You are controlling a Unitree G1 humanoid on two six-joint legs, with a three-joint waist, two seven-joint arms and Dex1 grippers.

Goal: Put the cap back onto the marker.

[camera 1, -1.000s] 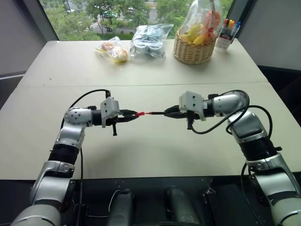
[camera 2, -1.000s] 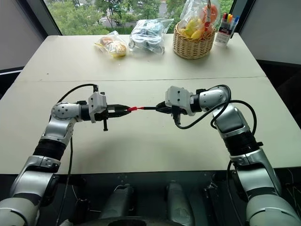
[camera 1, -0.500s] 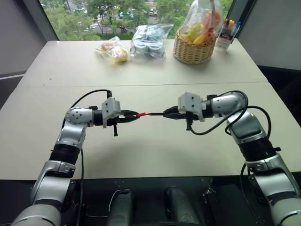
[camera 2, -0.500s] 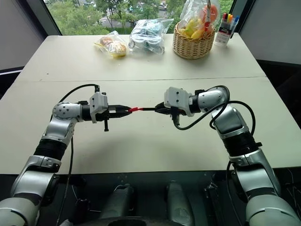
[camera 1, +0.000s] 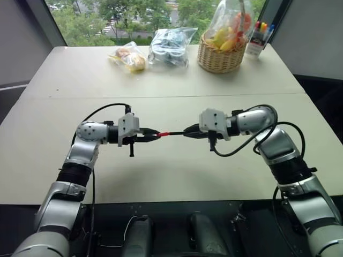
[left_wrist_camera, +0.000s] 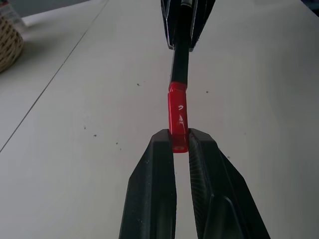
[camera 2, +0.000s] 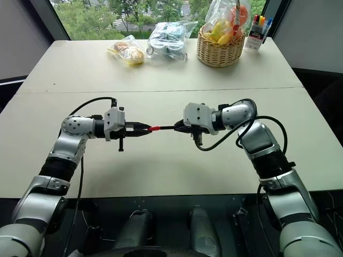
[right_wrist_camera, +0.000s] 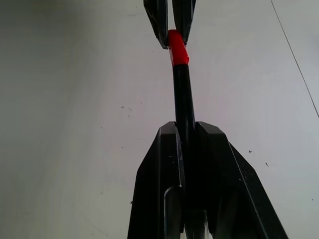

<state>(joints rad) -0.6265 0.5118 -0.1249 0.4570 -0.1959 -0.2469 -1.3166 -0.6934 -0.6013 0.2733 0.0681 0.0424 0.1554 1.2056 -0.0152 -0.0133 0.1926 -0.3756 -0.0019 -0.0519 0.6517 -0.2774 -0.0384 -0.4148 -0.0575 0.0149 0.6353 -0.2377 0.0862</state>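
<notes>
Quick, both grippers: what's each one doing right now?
Left gripper: shut on the cap.
Right gripper: shut on the marker, whose end is in the cap.

A big pale tabletop (camera 1: 177, 80) has a thin line running across it. At its far edge, by the window (camera 1: 107, 19), sit a clear bag of yellow snacks (camera 1: 128, 58), a clear bag of dark things (camera 1: 170, 47) and a woven basket (camera 1: 218, 58) of fruit wrapped in plastic. Just beside the basket stands a clear cup of colored markers (camera 1: 258, 36).
</notes>
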